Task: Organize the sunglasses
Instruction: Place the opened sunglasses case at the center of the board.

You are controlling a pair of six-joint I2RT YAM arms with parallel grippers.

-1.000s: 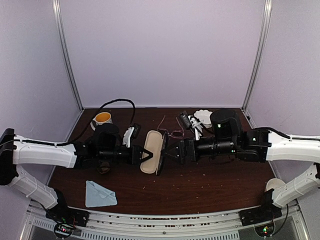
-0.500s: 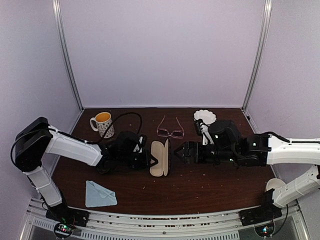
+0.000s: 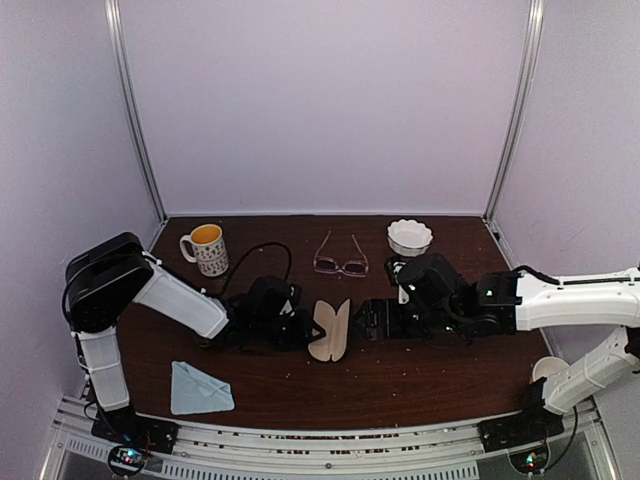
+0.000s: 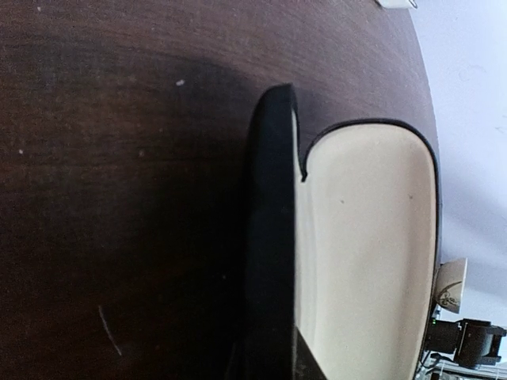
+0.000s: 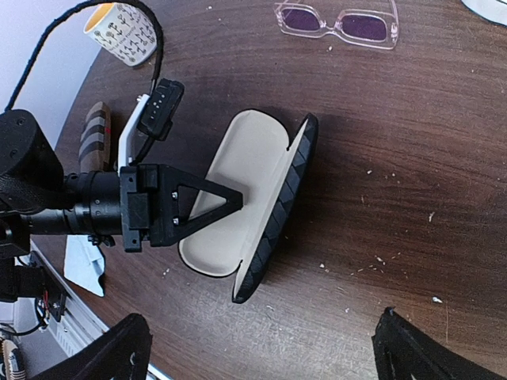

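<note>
The sunglasses I can see are a thin pink-framed pair, lying at the back middle of the table with arms unfolded. A black case with cream lining lies open on the table in front of them. My left gripper reaches in from the left, one finger pressed on the cream lining of the lower half and the other hidden beneath, and it is starting to open. My right gripper stands wide open just right of the case, touching nothing.
A patterned mug stands at the back left, a white fluted bowl at the back right. A tan striped case lies under the left arm. A folded blue cloth is at the front left. Crumbs dot the table.
Both arms have come down low. The open case, held up in the air before, now rests on the table, and the left arm has folded back at the elbow.
</note>
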